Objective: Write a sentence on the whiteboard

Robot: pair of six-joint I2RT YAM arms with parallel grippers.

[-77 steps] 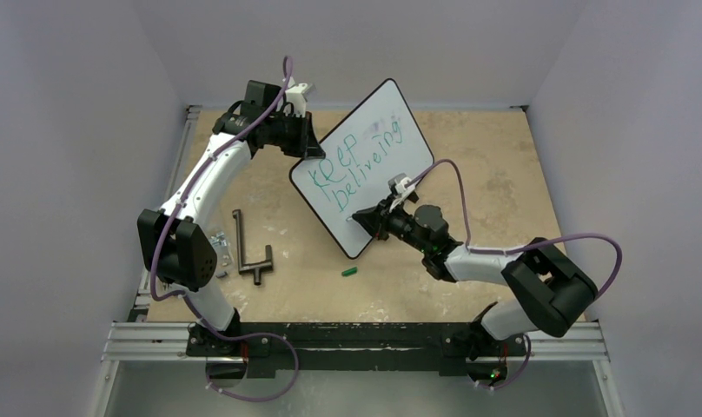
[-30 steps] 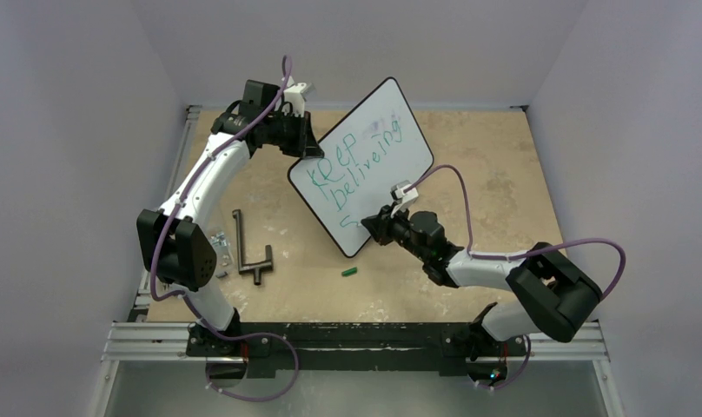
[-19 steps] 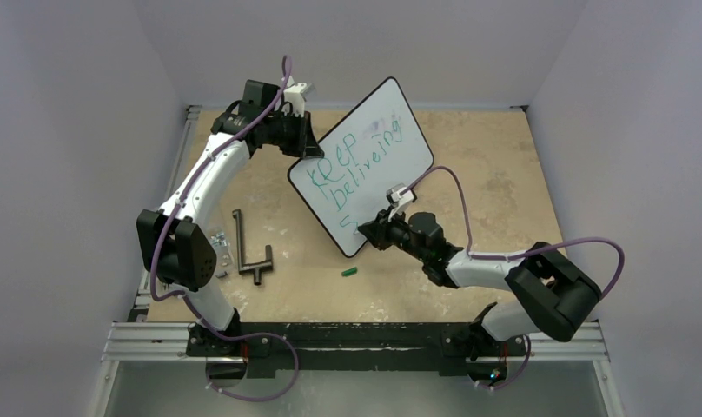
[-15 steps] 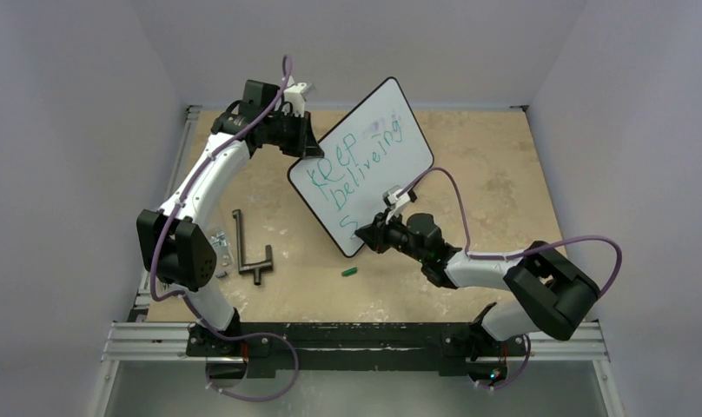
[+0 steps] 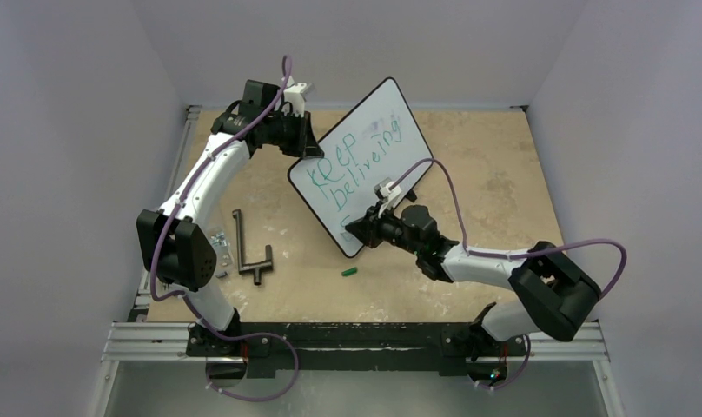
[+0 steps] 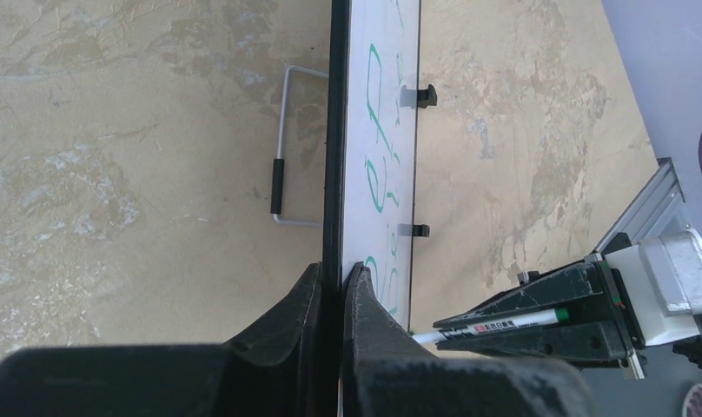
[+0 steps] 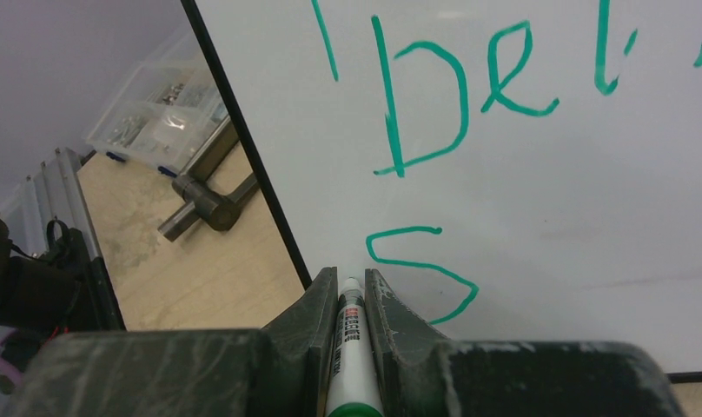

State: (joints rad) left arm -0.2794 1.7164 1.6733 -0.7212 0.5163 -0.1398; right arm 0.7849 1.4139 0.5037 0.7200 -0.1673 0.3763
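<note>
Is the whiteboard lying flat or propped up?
Raised, not flat: the left gripper clamps the whiteboard, seen edge-on from the left wrist.

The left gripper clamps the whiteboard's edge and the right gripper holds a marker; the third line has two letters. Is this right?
No. The right wrist view shows one letter only, an S, on the third line. The left gripper clamps the whiteboard, and the right gripper holds the marker.

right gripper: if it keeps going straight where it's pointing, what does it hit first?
The whiteboard. The right gripper holds a marker aimed at its face, tip beside the green S; the tip would land first. Whether it touches now is unclear.
</note>
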